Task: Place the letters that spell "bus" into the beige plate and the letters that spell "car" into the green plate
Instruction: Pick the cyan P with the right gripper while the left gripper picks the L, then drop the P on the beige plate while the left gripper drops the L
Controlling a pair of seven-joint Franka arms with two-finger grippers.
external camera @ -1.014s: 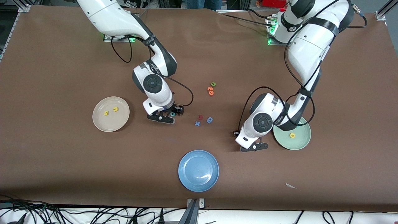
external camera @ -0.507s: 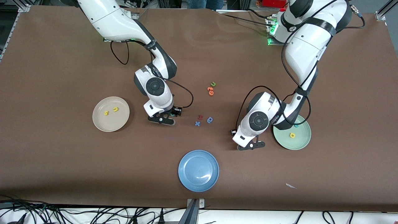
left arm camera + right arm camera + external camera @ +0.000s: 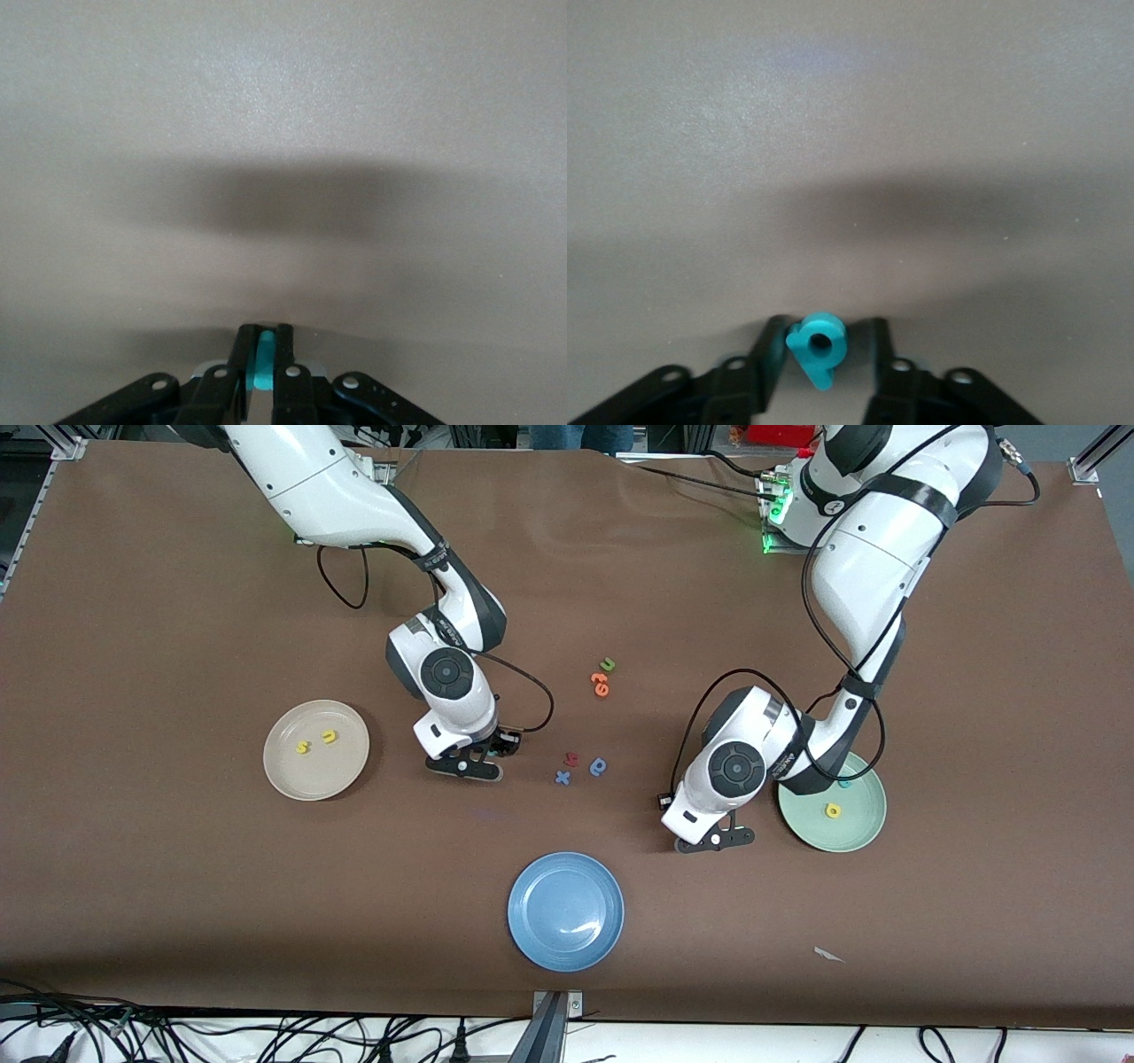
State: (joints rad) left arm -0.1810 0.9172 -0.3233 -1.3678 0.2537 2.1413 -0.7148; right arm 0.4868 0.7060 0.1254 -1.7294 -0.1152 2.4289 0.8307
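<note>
Pinching one pickup, closing on the other: left gripper [image 3: 262, 341] squeezes a teal letter [image 3: 263, 363] edge-on, probably the r; right gripper [image 3: 824, 335] has the teal b [image 3: 818, 347] between its 2 fingers, touching the one, maybe not the other.

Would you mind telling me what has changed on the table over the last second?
The left gripper slid a little toward the right arm's end, away from the green plate, and shut on a teal letter. The right gripper came down while its fingers closed in around the teal b. The beige plate, the blue plate and the loose letters stayed put.
</note>
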